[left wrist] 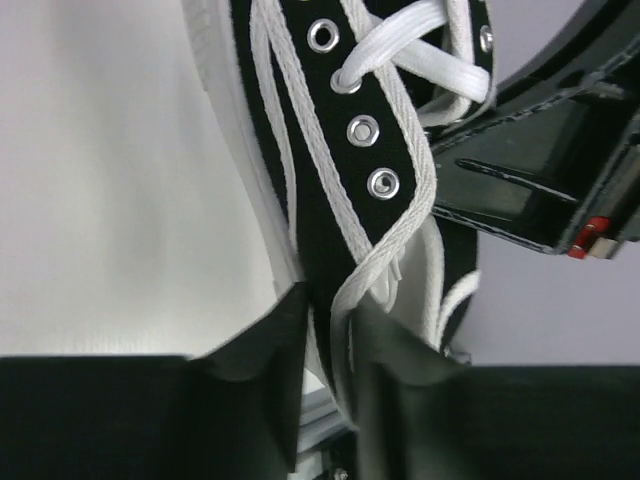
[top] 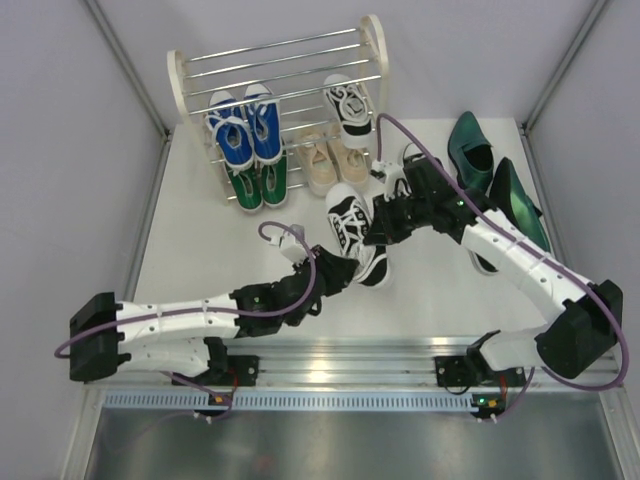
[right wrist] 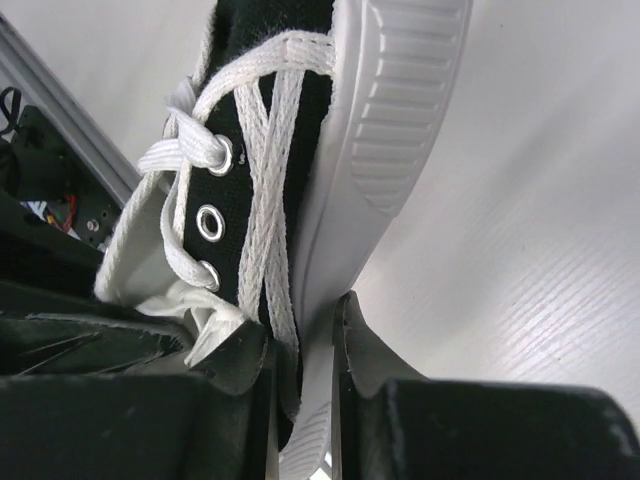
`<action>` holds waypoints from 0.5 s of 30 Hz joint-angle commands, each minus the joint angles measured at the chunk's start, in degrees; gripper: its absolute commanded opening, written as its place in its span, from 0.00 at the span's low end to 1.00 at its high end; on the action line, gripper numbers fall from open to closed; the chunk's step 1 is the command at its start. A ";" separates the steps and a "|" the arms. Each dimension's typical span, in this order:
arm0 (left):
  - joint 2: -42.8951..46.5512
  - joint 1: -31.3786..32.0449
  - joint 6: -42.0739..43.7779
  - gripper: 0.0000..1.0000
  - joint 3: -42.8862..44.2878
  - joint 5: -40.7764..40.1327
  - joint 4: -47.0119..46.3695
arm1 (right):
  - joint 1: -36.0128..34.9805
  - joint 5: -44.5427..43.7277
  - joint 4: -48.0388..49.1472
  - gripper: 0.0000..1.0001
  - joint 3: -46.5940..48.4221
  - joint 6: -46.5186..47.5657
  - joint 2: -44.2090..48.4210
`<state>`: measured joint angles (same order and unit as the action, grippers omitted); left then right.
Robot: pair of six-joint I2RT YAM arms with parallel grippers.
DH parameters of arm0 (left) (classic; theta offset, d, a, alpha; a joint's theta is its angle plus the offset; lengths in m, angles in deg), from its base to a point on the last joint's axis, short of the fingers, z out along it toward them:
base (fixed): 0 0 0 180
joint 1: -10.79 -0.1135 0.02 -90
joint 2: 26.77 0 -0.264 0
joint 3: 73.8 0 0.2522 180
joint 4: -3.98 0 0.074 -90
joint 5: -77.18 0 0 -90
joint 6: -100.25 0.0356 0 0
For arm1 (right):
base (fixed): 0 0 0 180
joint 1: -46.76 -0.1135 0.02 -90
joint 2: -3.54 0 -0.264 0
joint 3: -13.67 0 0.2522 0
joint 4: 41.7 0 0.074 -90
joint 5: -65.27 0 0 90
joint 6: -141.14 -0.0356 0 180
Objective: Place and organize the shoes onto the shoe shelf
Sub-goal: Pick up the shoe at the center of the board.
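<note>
Closest up, left gripper has its jaws opening at the laced black canvas side of a black-and-white shoe. Right gripper pinches black canvas + white rubber sidewall, jaws tight on it. Both are at the same shoe. From above, that shoe is held up above mid-table, near the front of the shoe shelf but not on it, w/ both arms meeting over it.

Shelf so far:
- blue pair on a middle tier at left
- green pair just in front of and below it
- beige pair at centre front, unclear whether on rods or on the table
- one lone black-and-white shoe at right

Left to do, by my judgement: shelve the gripped shoe (maybe the lone shoe's mate, can't tell), and move the dark green dress shoes, which lie on the table at right, apart from the shelf. Roughly half done
</note>
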<state>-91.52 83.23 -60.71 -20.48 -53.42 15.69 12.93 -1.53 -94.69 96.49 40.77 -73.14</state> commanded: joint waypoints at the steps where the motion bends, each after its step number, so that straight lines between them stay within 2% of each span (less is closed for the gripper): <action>1: 3.75 -0.11 1.78 0.34 -2.01 1.83 -16.24 | -0.63 8.69 1.08 0.00 1.61 5.52 0.92; 2: 4.36 -0.20 2.31 0.58 -2.19 2.36 -16.15 | -0.28 9.57 0.73 0.00 1.69 7.02 1.18; 5: 7.26 -0.20 5.47 0.82 -3.51 5.61 -16.24 | 2.17 15.90 -1.11 0.00 0.91 16.67 1.80; 6: 9.53 -0.29 6.70 0.95 -4.21 6.40 -17.54 | 2.88 17.22 -1.55 0.00 0.56 18.44 2.06; 7: 10.86 -0.29 8.10 0.98 -5.00 7.89 -17.90 | 3.50 20.19 -2.43 0.00 0.29 20.37 2.24; 12: 24.19 -1.43 10.57 0.98 -13.52 7.91 -19.05 | 6.40 29.77 -5.07 0.00 -0.42 27.41 4.00; 15: 30.62 -1.96 11.80 0.98 -14.68 6.50 -14.94 | 6.67 34.61 -8.23 0.00 0.72 31.54 3.74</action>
<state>-65.46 81.81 -52.12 -34.39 -46.44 1.64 19.16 21.42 -101.70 95.31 65.38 -72.27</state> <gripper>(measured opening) 0.982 0.239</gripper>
